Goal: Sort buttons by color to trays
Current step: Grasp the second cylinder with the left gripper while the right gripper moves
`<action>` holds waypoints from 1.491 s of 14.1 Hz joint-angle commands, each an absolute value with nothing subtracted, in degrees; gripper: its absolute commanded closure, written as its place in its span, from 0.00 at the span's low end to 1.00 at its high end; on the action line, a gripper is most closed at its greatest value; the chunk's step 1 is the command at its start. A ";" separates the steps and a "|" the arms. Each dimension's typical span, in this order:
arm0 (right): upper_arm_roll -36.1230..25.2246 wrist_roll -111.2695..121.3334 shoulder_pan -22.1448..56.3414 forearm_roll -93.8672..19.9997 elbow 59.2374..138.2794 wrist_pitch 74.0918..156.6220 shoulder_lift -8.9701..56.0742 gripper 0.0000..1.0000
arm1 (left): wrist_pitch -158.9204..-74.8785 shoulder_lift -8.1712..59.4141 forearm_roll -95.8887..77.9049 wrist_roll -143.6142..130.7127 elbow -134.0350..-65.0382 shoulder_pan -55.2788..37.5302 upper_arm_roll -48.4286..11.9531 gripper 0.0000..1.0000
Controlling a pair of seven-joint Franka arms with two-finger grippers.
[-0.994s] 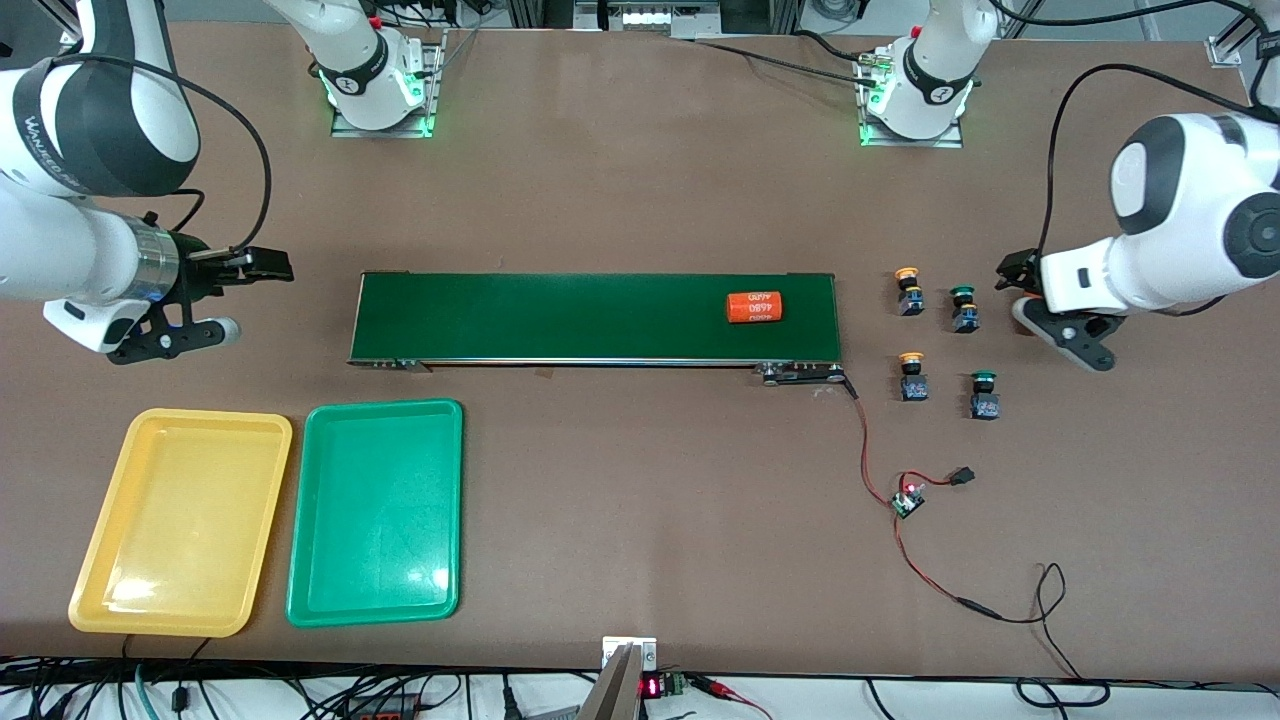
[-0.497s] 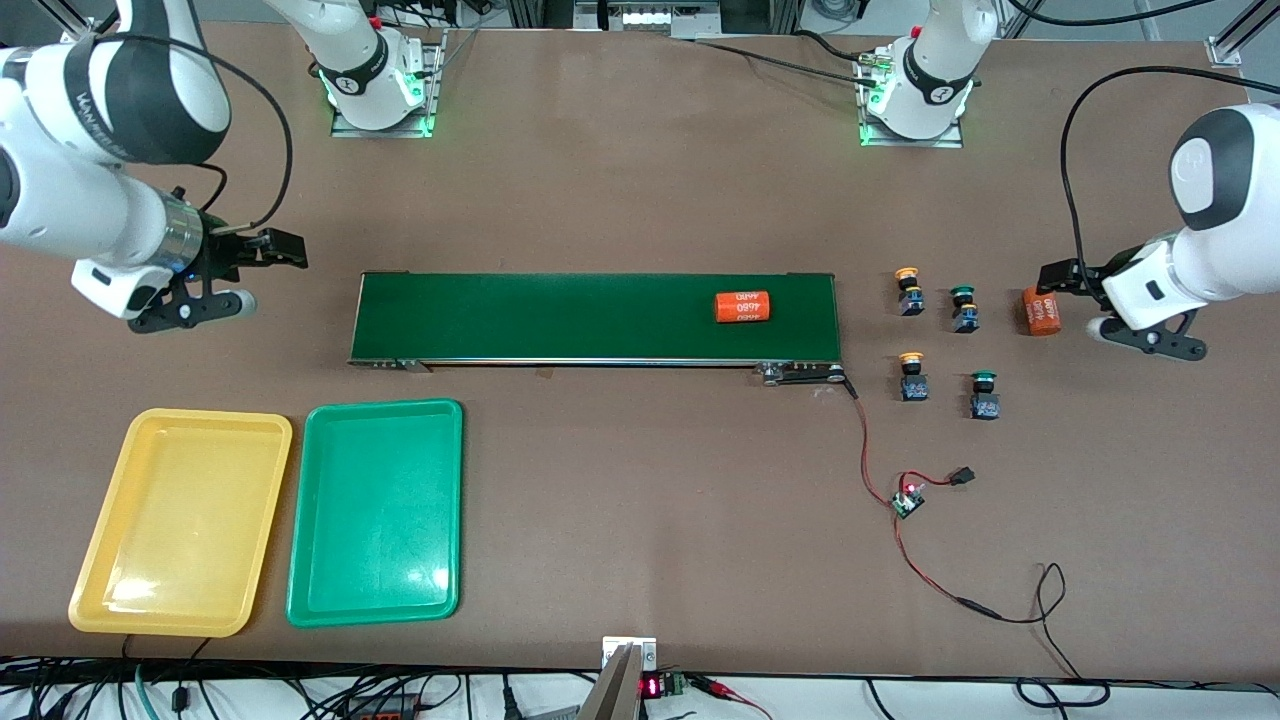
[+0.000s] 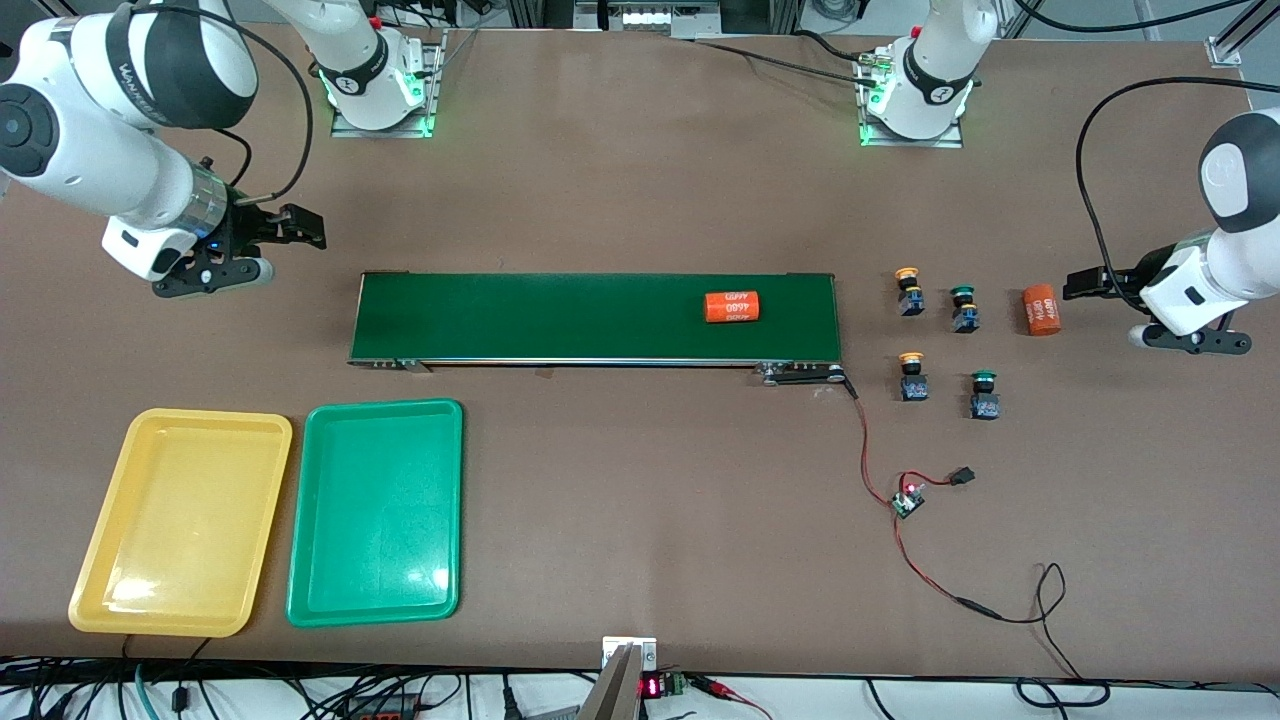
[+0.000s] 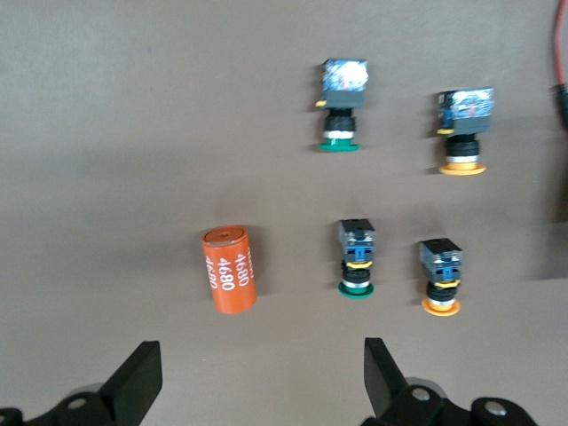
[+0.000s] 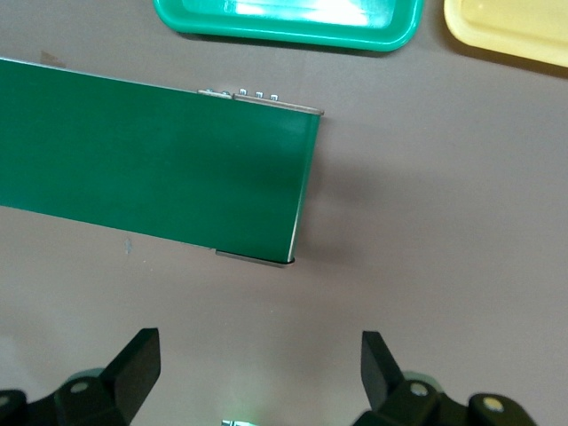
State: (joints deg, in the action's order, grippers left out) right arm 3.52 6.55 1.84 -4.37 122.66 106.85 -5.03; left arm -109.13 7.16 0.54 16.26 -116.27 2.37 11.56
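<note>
Black, hard-edged fingers of the left claw (image 4: pixel 262 382) stand wide apart and hold nothing; it hangs over bare tabletop (image 3: pixel 640 520) at the left arm's end, just beside a loose orange cylinder (image 3: pixel 1041 309). That cylinder lies on its side, smooth and glossy, with white digits "4680" printed twice along its wall and a third, partly cut line.

Four buttons stand in a two-by-two group between that cylinder and the belt's end. Each has a boxy dark body with blue showing on it and a round domed cap. Farther row: yellow button (image 3: pixel 908 290), green button (image 3: pixel 964 308). Nearer row: second yellow button (image 3: pixel 911 375), second green button (image 3: pixel 984 394). All sit apart from each other on the tabletop, none in a tray.

Right claw (image 5: pixel 262 377): black fingers spread wide, empty, over tabletop off the belt's end toward the right arm's end.

Belt (image 3: pixel 560 317): long flat dark-green matte strip with thin metal edges. A second orange cylinder (image 3: pixel 732 306) lies on it near the button end, white digits, "4680" legible.

Trays, nearer the camera than the belt, side by side and nearly touching: yellow tray (image 3: pixel 105 585) and green tray (image 3: pixel 375 605), shallow glossy plastic, rounded corners, raised rims, both bare inside.

Small circuit board (image 3: pixel 908 500) with thin red-and-black wires lies nearer the camera than the buttons. Tabletop is matte brown.
</note>
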 commanded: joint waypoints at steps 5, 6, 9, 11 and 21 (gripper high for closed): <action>3.52 5.27 3.16 -5.19 128.67 111.71 -9.49 0.00 | -127.08 8.26 1.76 15.56 -129.10 3.52 13.27 0.00; 3.52 5.27 3.16 -5.19 128.58 111.80 -9.49 0.00 | -127.26 8.70 1.76 15.56 -130.16 3.52 13.71 0.00; 3.52 4.66 4.65 -5.27 127.80 114.60 -8.79 0.00 | -133.73 10.89 1.76 16.51 -134.28 3.52 14.24 0.00; 3.52 3.52 5.36 -5.27 127.62 116.27 -8.18 0.00 | -139.72 14.57 1.85 19.32 -134.65 3.43 16.69 0.00; 3.52 -7.65 13.18 -5.19 124.20 121.29 -1.50 0.00 | -142.12 19.34 1.76 21.27 -134.12 3.43 17.05 0.72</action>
State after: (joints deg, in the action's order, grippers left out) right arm 3.79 -6.68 12.82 -4.63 126.10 121.34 -2.83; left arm -142.38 19.81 0.77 20.56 -134.89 3.78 16.71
